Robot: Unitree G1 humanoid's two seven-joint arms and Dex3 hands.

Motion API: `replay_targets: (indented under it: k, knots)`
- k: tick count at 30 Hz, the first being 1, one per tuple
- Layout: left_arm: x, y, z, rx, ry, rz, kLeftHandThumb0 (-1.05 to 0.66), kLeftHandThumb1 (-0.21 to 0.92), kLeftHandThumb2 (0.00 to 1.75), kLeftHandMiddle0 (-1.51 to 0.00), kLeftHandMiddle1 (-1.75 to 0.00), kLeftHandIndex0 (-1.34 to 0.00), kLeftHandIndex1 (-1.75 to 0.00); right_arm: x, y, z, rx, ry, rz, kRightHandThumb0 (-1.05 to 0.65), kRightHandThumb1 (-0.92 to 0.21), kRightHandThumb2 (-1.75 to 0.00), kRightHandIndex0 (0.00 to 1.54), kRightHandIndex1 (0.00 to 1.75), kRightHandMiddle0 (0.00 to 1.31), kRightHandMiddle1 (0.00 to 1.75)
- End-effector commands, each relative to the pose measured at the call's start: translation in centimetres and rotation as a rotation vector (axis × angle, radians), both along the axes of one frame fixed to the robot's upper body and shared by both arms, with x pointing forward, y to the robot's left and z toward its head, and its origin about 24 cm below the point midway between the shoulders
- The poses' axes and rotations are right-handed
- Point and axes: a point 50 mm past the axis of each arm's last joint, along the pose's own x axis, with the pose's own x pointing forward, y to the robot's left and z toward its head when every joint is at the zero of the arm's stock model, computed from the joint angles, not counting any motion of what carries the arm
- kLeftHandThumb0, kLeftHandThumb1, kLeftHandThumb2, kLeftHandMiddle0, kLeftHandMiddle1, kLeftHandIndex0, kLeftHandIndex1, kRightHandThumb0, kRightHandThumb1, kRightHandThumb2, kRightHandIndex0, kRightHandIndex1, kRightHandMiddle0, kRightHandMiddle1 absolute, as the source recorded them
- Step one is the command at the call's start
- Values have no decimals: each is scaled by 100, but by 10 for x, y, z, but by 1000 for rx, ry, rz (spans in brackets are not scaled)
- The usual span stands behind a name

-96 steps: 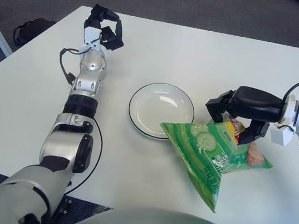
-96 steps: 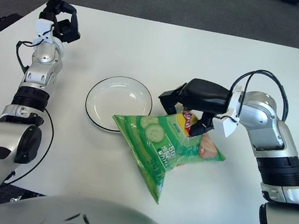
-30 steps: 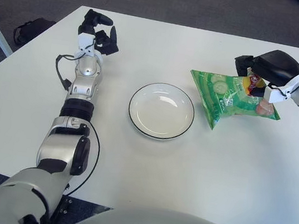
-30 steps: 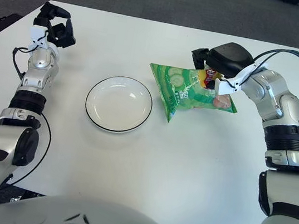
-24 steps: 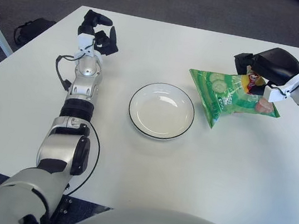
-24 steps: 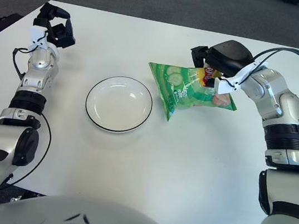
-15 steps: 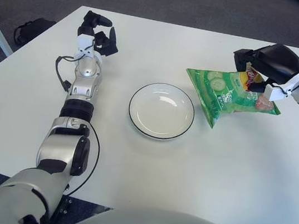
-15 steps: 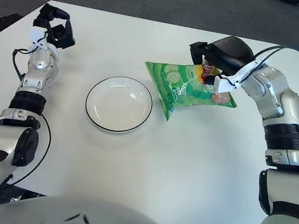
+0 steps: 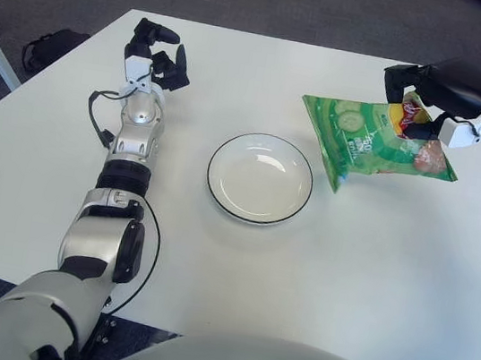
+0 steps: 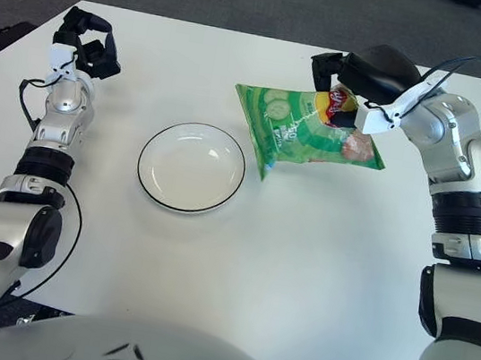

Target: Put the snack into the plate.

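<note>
The right hand [image 10: 356, 87] has its fingers closed on the upper right end of the green snack bag [image 10: 306, 135], holding it near the table's [image 9: 209, 266] far right edge, off to the right of the white plate [image 9: 260, 177], which sits empty near the middle of the table. The bag hangs from that one end, its lower left corner drooping towards the plate's right rim; whether that corner touches the tabletop cannot be told. The left hand [image 9: 157, 50] shows with curled fingers holding nothing, near the far left corner of the table. The risk from here is that the pinch on a slick, crinkly end slips, or that the trailing corner catches the rim and shoves the plate, leaving the bag half off.
</note>
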Motion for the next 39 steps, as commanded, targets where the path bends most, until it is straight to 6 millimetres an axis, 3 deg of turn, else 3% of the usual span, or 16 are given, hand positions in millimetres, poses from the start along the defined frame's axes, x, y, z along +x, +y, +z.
replay_targets:
  k: [1,5,12,17,20,29,39]
  knots:
    - [-1,3,-2,-4,9,20,-44,45,115,-101,-175,-51,-175,-4,-6,12,56,-15,10,-62,-53,-78,18,175,7,147]
    - [-1,4,-2,-8,14,23,-44,46,114,-102,-175,-50,-175,-3,-10,13,142,19,-10,-81,-59,-61,4,136,1,127]
    - [-2,5,-3,-8,15,22,-44,46,114,-104,-175,-50,-175,-8,-10,19,179,73,-9,-87,-60,-54,0,91,0,104]
    - [-3,6,-4,12,14,29,-44,43,117,-105,-175,-52,-175,-12,-7,26,94,87,1,-93,-65,-48,0,35,0,67]
    - [-4,6,-4,17,15,34,-45,42,119,-106,-175,-53,-175,-13,-7,26,55,99,-1,-95,-68,-45,0,14,0,50]
    - [-5,7,-5,15,20,38,-46,38,124,-107,-175,-57,-175,-15,-7,27,19,108,7,-95,-70,-39,0,0,0,18]
    - [-5,7,-5,21,15,46,-46,37,125,-104,-175,-57,-175,-18,-1,27,30,99,-4,-96,-74,-32,0,0,0,10]
